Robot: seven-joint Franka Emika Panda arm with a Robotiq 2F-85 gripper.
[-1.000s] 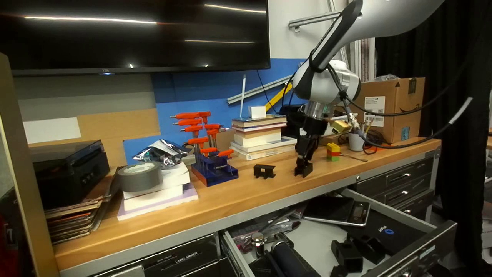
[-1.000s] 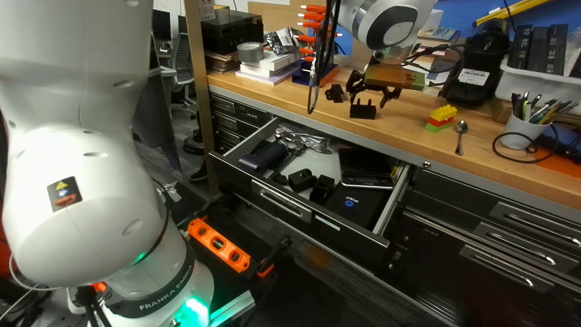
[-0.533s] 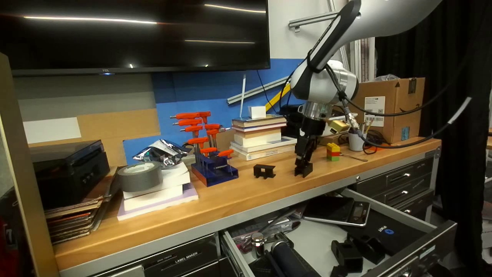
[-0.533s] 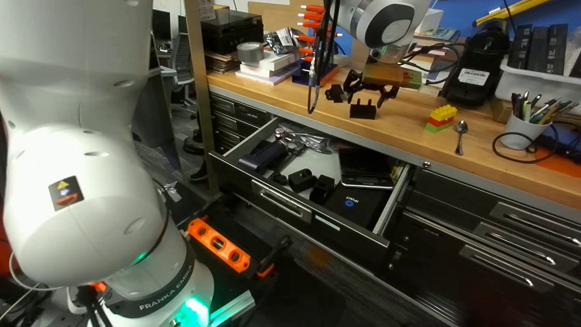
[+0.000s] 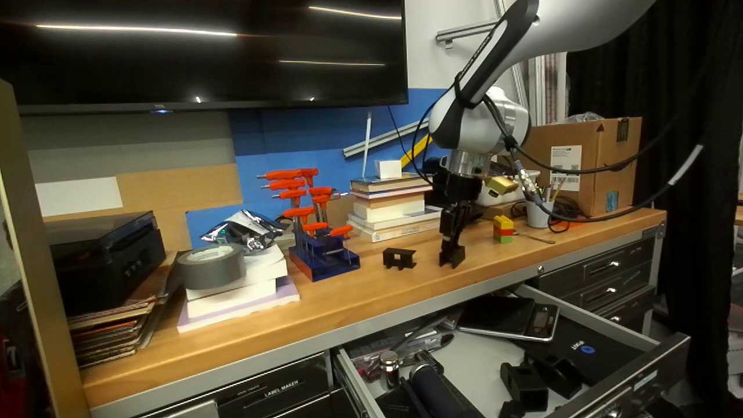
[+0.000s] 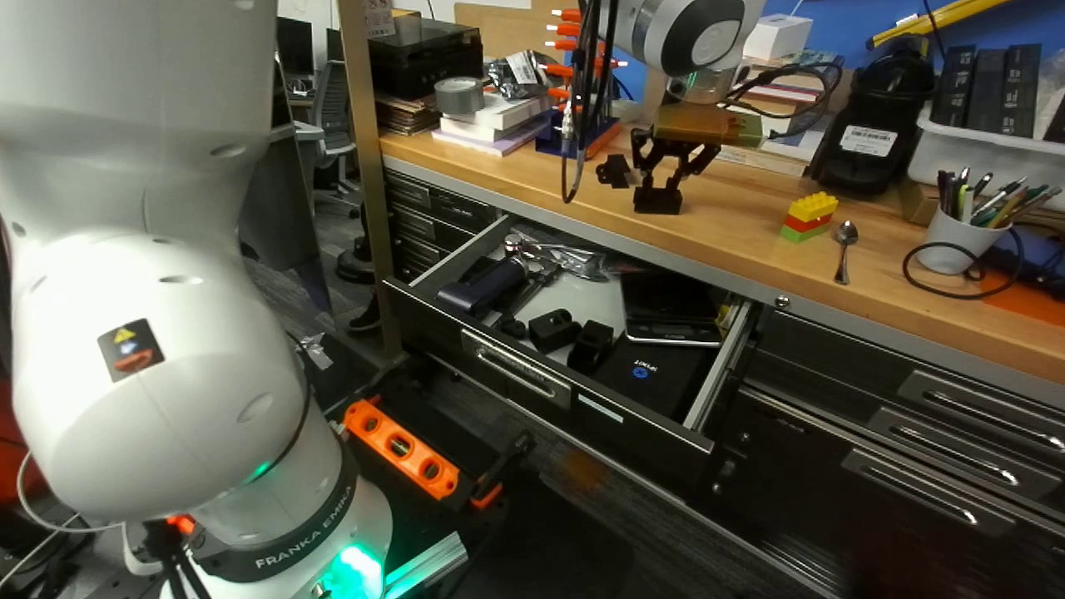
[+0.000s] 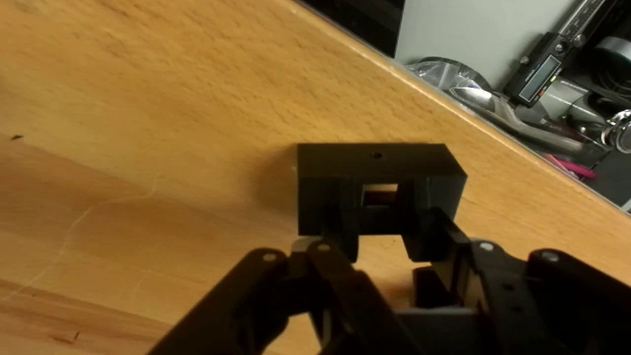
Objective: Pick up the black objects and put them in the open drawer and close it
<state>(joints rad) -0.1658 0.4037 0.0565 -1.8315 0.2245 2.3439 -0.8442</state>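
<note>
Nearest, in an exterior view, my white arm (image 6: 191, 424) is standing on the near side of the open drawer (image 6: 649, 437), and an orange level (image 6: 385, 436) is lying low in front of the drawer. Inside the drawer, two blocky black pieces (image 6: 553, 330) are lying just behind its front panel, beside a flat black case (image 6: 657, 387) with a blue logo. Past the drawer's back, over the wooden benchtop (image 6: 749, 216), my gripper (image 6: 661, 185) is pointing down; its fingers are standing narrow, gripping a black block (image 6: 657, 201) at its middle. I am not able to tell whether the block is touching the wood. Slightly farther from the drawer, a second black piece (image 6: 614, 171) is sitting on the benchtop, near the gripper but apart from it. Also past the drawer, to its right in an exterior view, a spoon (image 6: 845, 237) and a stack of toy bricks (image 6: 809, 218) are resting. Farthest behind the drawer, a rack of orange-handled tools (image 5: 322, 262) is standing near a stack of books (image 5: 389, 223).
</note>
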